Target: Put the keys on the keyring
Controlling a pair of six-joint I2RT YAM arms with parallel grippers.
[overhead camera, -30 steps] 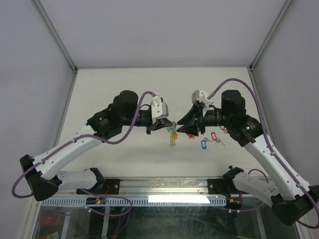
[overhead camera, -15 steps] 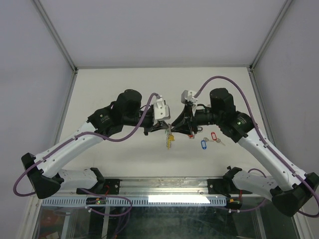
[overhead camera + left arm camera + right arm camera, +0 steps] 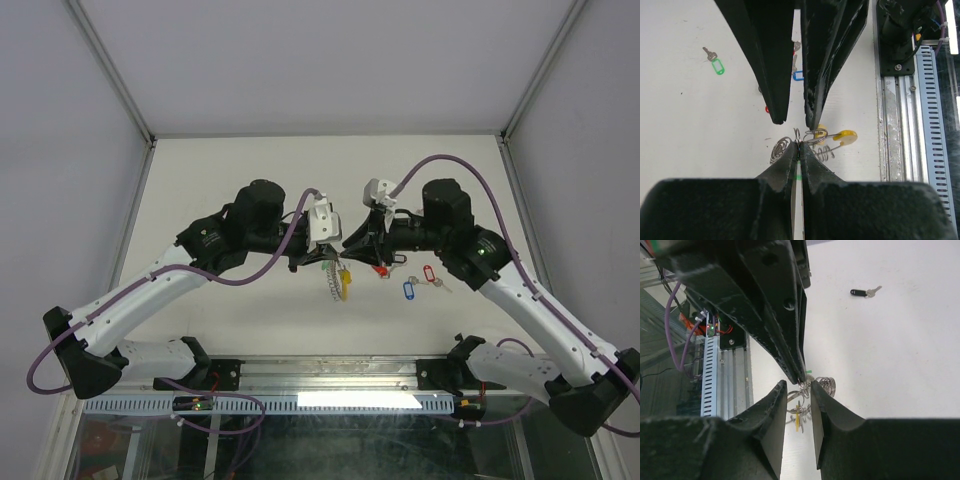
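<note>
- While it hovers over the middle of the table [image 3: 230, 165], the left gripper [image 3: 327, 257] is clenched on the keyring [image 3: 329, 281], fingers pressed together on the wire.
- Keyring sits mid-scene between the two grippers, and its coil trails from the left fingertips toward the near side. Cannot tell if the low end touches the table.
- Yellow tag [image 3: 346, 284] hangs with the coil, on its right side.
- Right gripper [image 3: 351, 254] meets the left one tip to tip, just right of it. Its jaws stand apart, released. One fingertip is at a small loop of the ring, touching or just beside it, cannot tell which.
- Blue key [image 3: 408, 290] and red key [image 3: 430, 272] lie on the table right of the grippers, near each other, off the ring.
- Green key [image 3: 715, 62] and black key [image 3: 862, 292] lie loose on the table, each well apart from the ring, seen only in the wrist views.
</note>
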